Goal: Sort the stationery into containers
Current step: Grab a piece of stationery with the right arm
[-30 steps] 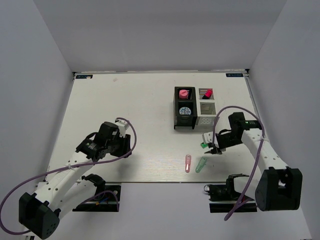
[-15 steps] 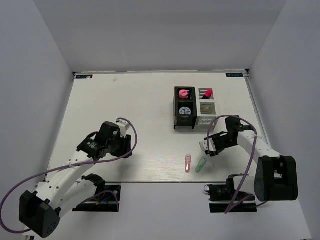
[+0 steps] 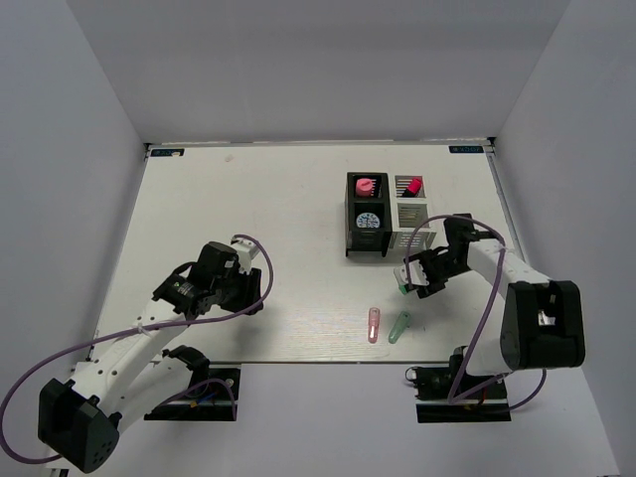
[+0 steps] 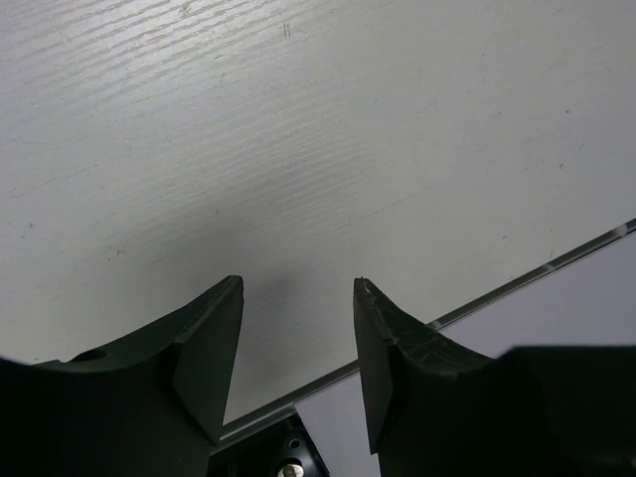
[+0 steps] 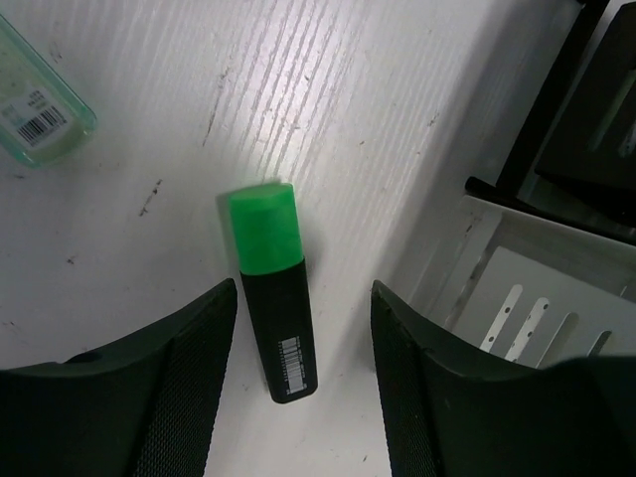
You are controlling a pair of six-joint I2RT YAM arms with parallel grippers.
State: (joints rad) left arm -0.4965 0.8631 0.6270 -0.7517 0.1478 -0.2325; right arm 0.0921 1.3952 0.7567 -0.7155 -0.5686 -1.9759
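Observation:
A black marker with a green cap [image 5: 270, 288] lies flat on the table between the jaws of my right gripper [image 5: 303, 298], which is open and not touching it. In the top view the marker [image 3: 401, 289] and the right gripper [image 3: 413, 278] sit just in front of the mesh organiser [image 3: 350, 214]. A pink capsule [image 3: 374, 325] and a green capsule [image 3: 399, 328] lie near the front edge. The green capsule [image 5: 40, 99] also shows in the right wrist view. My left gripper [image 4: 298, 288] is open and empty, low over the table at the left [image 3: 253, 293].
The organiser's black compartments hold a pink item [image 3: 367, 185] and a blue-white tape roll [image 3: 369, 221]. A pink-capped marker [image 3: 412, 185] is in the back silver compartment. The silver front compartment [image 5: 537, 288] stands close behind my right gripper. The table's front edge [image 4: 517, 283] runs under the left gripper.
The right arm has swung back and left toward the organiser, and its wrist has turned. The green-capped marker stays in about the same spot. The left arm has not moved.

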